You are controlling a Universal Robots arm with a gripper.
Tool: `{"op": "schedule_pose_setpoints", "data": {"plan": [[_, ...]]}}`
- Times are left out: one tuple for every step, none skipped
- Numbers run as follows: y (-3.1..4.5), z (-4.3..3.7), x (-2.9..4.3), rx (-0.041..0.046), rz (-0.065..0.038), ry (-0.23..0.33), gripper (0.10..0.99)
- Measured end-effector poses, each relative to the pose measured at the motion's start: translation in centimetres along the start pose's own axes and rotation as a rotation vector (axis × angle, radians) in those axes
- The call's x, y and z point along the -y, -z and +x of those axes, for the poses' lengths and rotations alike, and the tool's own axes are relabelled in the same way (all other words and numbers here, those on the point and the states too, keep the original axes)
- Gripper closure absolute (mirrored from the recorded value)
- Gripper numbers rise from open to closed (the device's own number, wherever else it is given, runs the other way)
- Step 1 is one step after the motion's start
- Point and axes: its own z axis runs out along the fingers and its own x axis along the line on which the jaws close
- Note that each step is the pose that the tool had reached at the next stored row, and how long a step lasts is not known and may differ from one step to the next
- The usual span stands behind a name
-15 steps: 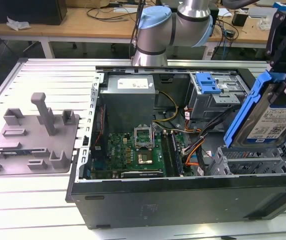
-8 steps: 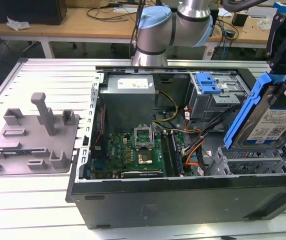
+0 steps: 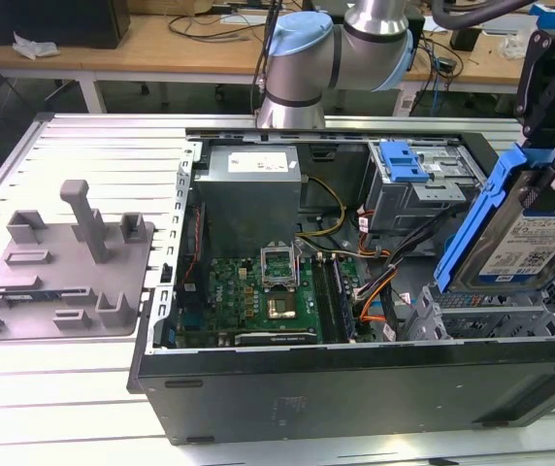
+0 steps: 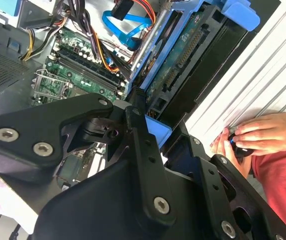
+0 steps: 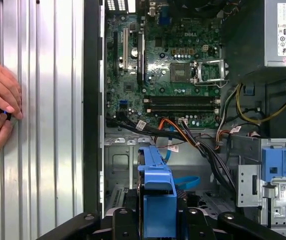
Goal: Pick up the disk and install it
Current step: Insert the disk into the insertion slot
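One disk (image 3: 538,241), slatted table (image 3: 64,388), wooden benches (image 3: 161,44)

A silver, ribbed metal table (image 3: 93,136) carries everything. In the exterior view, a black rectangular metal computer case (image 3: 355,393) lies on its side directly on the ribs, open face up, covering the tabletop from the centre out to three o'clock. At nine o'clock from the case, just beside its wall, a flat grey plastic stand (image 3: 64,267) with upright posts rests on the table. In the first wrist view, a person's hands (image 5: 0,90) are over the bare ribs (image 5: 48,125) outside the case wall; contact with the surface cannot be told.
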Motion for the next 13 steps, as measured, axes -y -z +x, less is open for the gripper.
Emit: {"op": "schedule_pose_setpoints", "data": {"plan": [[-0.02,0.02,0.00,0.0000,0.000,0.000,0.718],[-0.05,0.06,0.00,-0.0001,0.000,0.001,0.718],[-0.08,0.08,0.00,-0.0004,0.000,0.001,0.718],[-0.10,0.11,0.00,-0.0005,0.000,0.001,0.718],[-0.15,0.13,0.00,-0.0005,0.000,0.001,0.718],[-0.19,0.14,0.00,-0.0003,0.000,0.002,0.718],[-0.26,0.15,0.00,-0.0003,0.000,0.002,0.718],[-0.33,0.16,0.01,-0.0003,0.000,0.002,0.718],[-0.39,0.17,0.01,-0.0003,0.000,0.002,0.718],[-0.44,0.17,0.01,-0.0003,0.000,0.003,0.718],[-0.52,0.18,0.01,-0.0003,0.000,0.003,0.718],[-0.57,0.18,0.01,-0.0003,0.000,0.003,0.718],[-0.63,0.18,0.01,-0.0003,0.000,0.003,0.718]]}}
